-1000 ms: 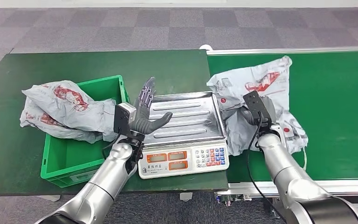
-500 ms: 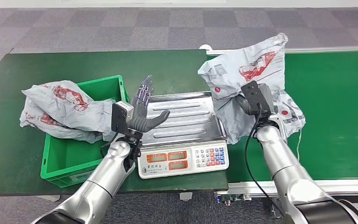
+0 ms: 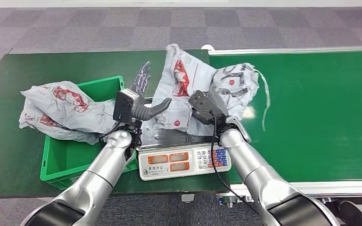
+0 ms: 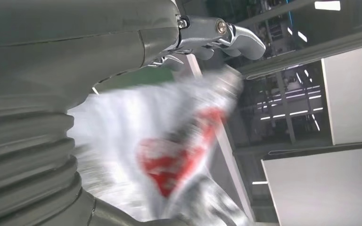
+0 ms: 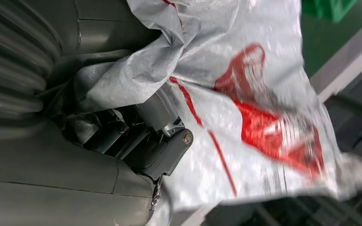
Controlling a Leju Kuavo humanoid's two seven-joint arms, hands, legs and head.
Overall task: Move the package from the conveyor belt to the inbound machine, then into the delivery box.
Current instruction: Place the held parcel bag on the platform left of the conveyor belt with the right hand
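Package point(image 3: 188, 94), grey polybag, clamped in right hand point(image 3: 206, 109) over scale point(image 3: 184, 160); left hand point(image 3: 143, 101) fingers apart beside it; loose film may snag there.

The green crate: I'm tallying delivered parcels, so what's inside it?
One grey package with red print lies across the green crate, overhanging its left rim. Bare floor shows nearer; anything beneath the package is covered.
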